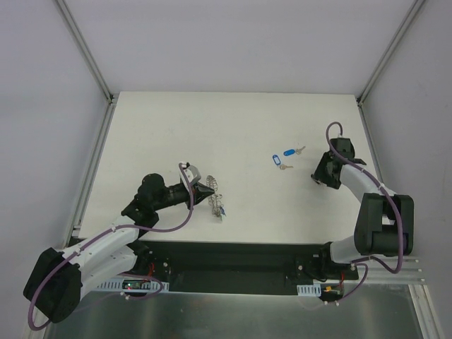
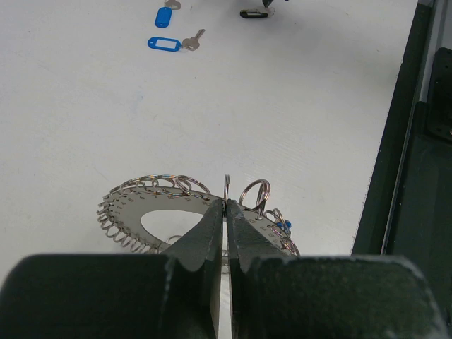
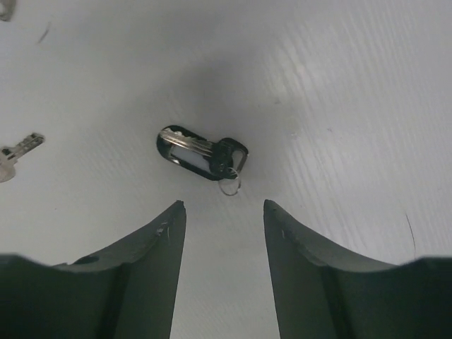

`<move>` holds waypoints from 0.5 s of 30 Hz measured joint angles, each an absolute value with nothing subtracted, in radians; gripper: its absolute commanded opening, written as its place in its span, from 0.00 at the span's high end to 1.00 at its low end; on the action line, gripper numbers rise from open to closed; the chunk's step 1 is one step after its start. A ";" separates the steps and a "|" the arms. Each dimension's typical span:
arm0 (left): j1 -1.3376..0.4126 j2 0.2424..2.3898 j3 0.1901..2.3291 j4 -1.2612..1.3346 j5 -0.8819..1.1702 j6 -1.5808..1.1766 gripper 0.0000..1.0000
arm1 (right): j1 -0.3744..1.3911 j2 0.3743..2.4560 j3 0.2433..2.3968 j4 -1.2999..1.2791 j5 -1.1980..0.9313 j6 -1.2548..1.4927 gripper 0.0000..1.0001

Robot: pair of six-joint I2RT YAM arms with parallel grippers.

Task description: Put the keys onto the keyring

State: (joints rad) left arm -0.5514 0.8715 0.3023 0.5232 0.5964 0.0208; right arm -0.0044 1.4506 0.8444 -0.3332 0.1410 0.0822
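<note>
The keyring (image 2: 152, 210), a flat grey loop edged with many small wire rings, is held up above the white table (image 1: 233, 127). My left gripper (image 2: 227, 203) is shut on one upright wire ring at its near edge; the same grip shows from above on the keyring (image 1: 216, 200). Two keys with blue tags (image 1: 277, 161) (image 1: 289, 151) lie right of centre. A key with a black head and tag (image 3: 201, 153) lies just ahead of my right gripper (image 3: 222, 207), which is open with nothing between its fingers.
A small blue bit (image 2: 284, 226) sits among the wire rings on the keyring's right side. A silver key blade (image 3: 20, 147) shows at the left of the right wrist view. The black base rail (image 1: 233, 258) runs along the table's near edge.
</note>
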 measured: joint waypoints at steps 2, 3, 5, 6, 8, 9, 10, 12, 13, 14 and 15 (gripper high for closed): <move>-0.556 0.868 0.302 0.519 0.590 0.023 1.00 | -0.028 1.451 0.821 -0.331 0.140 0.118 0.53; -0.557 0.867 0.302 0.517 0.590 0.025 1.00 | -0.037 1.451 0.811 -0.330 0.136 0.133 0.54; -0.560 0.865 0.302 0.514 0.589 0.028 1.00 | -0.052 1.452 0.802 -0.329 0.127 0.159 0.58; -0.562 0.863 0.302 0.513 0.587 0.030 1.00 | -0.058 1.455 0.800 -0.325 0.122 0.171 0.59; -0.564 0.862 0.302 0.511 0.583 0.034 1.00 | -0.068 1.460 0.794 -0.303 0.111 0.190 0.64; -0.564 0.862 0.302 0.511 0.582 0.036 1.00 | -0.071 1.464 0.790 -0.293 0.106 0.198 0.65; -0.564 0.862 0.302 0.511 0.581 0.038 1.00 | -0.078 1.470 0.786 -0.281 0.096 0.209 0.66; -0.564 0.862 0.302 0.510 0.575 0.038 1.00 | -0.089 1.481 0.781 -0.266 0.089 0.221 0.70; -0.564 0.862 0.302 0.510 0.574 0.038 1.00 | -0.096 1.488 0.779 -0.260 0.087 0.228 0.70; -0.564 0.862 0.302 0.510 0.573 0.039 1.00 | -0.102 1.494 0.777 -0.255 0.084 0.233 0.71; -0.564 0.862 0.302 0.510 0.573 0.039 1.00 | -0.109 1.499 0.775 -0.248 0.078 0.241 0.71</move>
State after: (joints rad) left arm -0.5640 0.8616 0.3023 0.5102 0.5728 0.0387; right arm -0.1089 1.4994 0.7746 -0.2478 0.0776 0.2405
